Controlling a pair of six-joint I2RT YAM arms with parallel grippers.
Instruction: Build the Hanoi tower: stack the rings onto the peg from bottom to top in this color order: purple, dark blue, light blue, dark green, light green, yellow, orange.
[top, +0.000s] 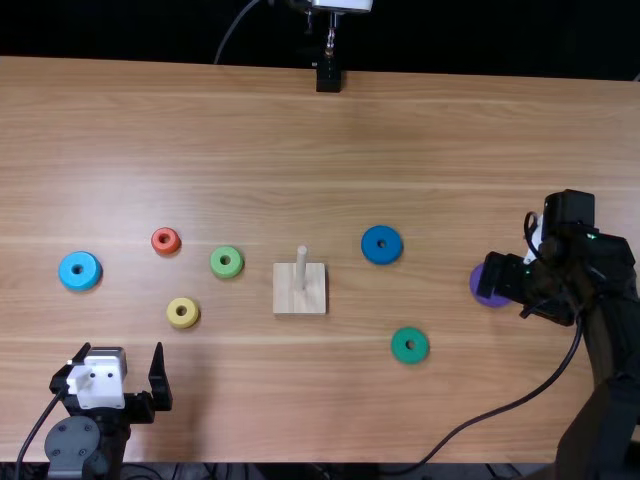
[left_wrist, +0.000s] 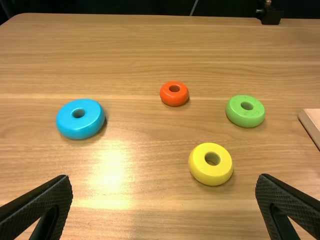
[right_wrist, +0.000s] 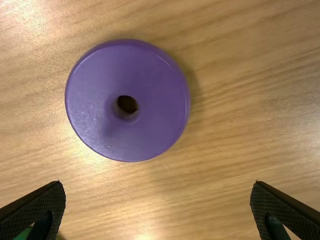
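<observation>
The purple ring (right_wrist: 155, 100) lies flat on the table (top: 400, 130) near the right gripper (right_wrist: 157, 182), which is wide open and empty. Closing off-centre could shove the ring aside instead of catching it. The left gripper (left_wrist: 164, 176) is spread wide too, holding nothing. Brown wood grain catches soft glare (left_wrist: 112, 170); beyond, the room (top: 120, 25) is dark.

Seven rings (top: 388, 258) | flat, scattered apart | peg (top: 301, 268) | upright (plain wooden base (top: 314, 301))

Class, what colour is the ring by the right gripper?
The ring is purple; the right wrist view shows it best.
</observation>
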